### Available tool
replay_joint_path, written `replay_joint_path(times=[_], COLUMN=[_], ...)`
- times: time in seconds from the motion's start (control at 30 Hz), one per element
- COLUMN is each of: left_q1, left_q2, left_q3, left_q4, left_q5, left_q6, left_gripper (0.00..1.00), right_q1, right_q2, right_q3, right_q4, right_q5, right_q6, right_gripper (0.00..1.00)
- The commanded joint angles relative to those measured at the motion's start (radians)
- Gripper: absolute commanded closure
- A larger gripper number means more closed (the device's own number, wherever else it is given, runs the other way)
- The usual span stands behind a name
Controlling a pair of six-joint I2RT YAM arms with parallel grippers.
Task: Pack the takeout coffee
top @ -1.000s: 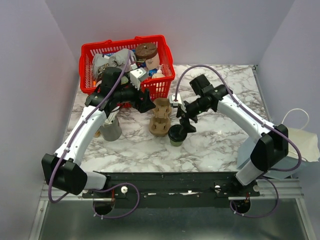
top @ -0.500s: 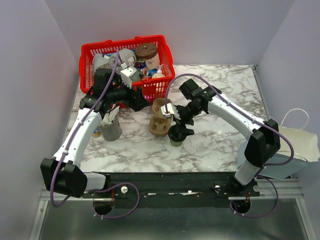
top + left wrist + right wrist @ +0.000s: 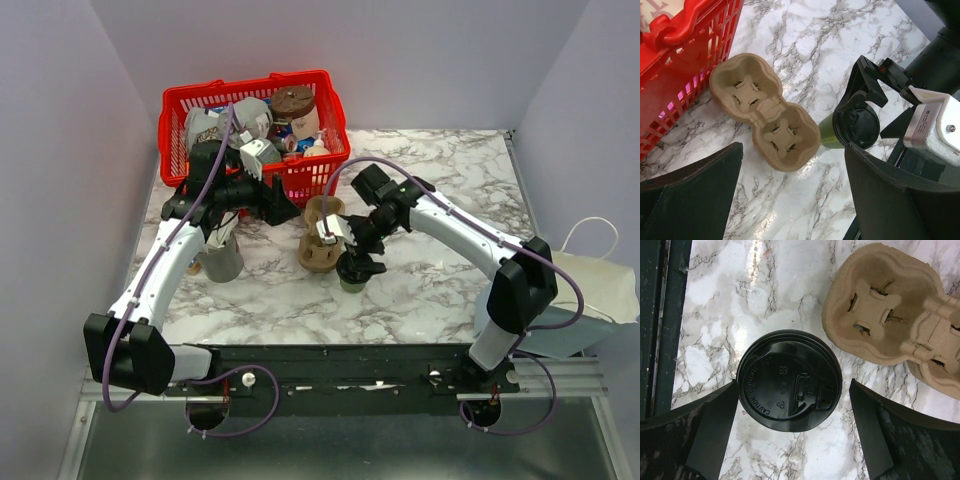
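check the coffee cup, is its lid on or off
On. The black lid covers the whole mouth of the green cup, which stands upright on the marble table beside the cardboard carrier.

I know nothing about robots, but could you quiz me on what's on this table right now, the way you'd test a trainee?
1. True or false: the round black plastic lid sits on the small green paper cup.
2. The right gripper is:
A) open, with the lid between its fingers
B) shut on a red basket
C) holding a spoon
3. How many pockets does the brown cardboard cup carrier have?

Key: 1 true; 2 A; 3 two.
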Motion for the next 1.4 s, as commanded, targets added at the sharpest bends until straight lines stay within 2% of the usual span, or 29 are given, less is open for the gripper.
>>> replay_joint_path(times=[0.0, 0.37, 0.73, 1.03, 1.23, 1.37], left_q1=[0.022, 0.028, 0.042, 0.043, 0.043, 0.043], left_q2=[-0.026, -0.032, -0.042, -0.035, -0.021, -0.012], left_q3=[-0.012, -0.028, -0.054, -0.062, -0.065, -0.062], left_q4=[0.046, 0.062, 0.091, 0.115, 0.143, 0.152], left_q5=[0.034, 0.041, 0.052, 0.063, 0.077, 0.083], left_q6=[-0.029, -0.047, -0.076, -0.099, -0.121, -0.136], left_gripper=[0.09, 0.09, 0.09, 0.09, 0.09, 0.09], right_q1=[0.016, 0.036, 0.043, 0.037, -0.055, -0.183], right_q2=[0.011, 0.000, -0.026, -0.072, -0.025, 0.061], right_q3=[-0.023, -0.048, -0.077, -0.060, 0.049, 0.190], right_q4=[0.022, 0.052, 0.115, 0.101, 0.072, 0.054], right_q5=[0.036, 0.056, 0.111, 0.171, 0.157, 0.149], right_q6=[-0.030, -0.024, 0.014, 0.106, 0.250, 0.355], right_gripper=[0.00, 0.01, 0.10, 0.19, 0.21, 0.22])
